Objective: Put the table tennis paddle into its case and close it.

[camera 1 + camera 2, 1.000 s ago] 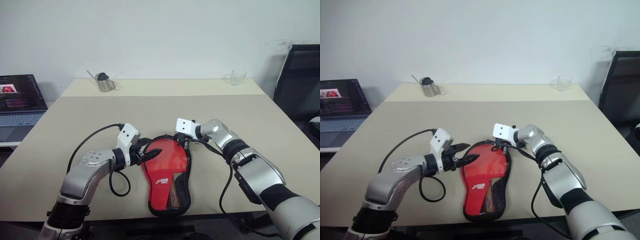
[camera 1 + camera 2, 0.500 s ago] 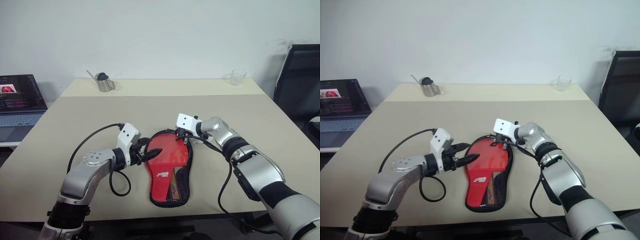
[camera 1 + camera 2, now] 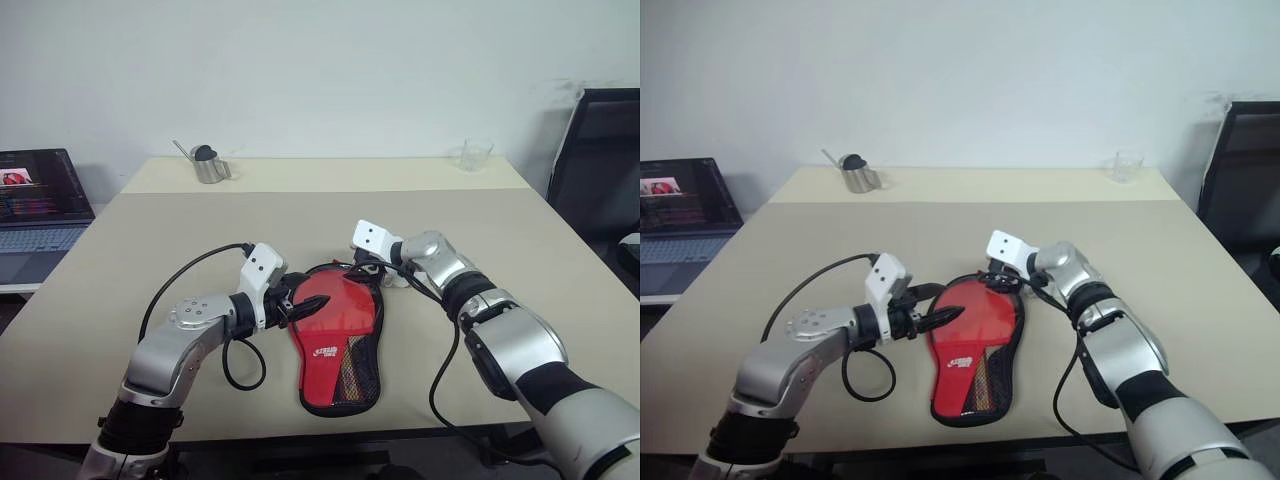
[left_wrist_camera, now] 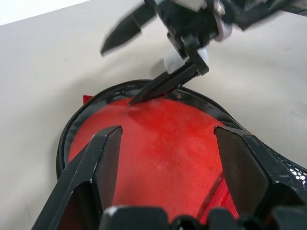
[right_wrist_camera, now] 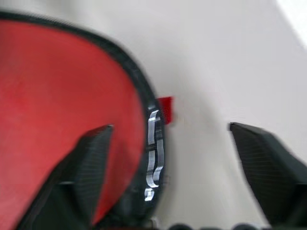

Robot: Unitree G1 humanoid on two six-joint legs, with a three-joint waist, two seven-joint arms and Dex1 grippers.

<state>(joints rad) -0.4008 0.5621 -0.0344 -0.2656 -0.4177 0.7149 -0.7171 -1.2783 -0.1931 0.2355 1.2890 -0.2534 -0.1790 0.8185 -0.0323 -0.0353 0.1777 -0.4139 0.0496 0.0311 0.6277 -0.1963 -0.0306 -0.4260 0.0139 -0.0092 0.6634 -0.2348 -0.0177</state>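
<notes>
At the case [image 3: 340,335] top — right pincer [image 4: 144,52] has sprung open, empty; left pincer [image 3: 300,308] unchanged, spread.

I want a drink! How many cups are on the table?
2: a metal cup at the table's far left edge, and a clear glass at its far right edge. None seems hidden.

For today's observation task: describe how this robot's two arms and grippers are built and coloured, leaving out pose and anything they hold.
Both arms have rounded silver-grey metal shells with black joint sections. A loose black cable loops beside each forearm. Each wrist carries a small white box-shaped block. The left gripper and right gripper each have two black, tapering, pointed fingers with matte faces.
</notes>
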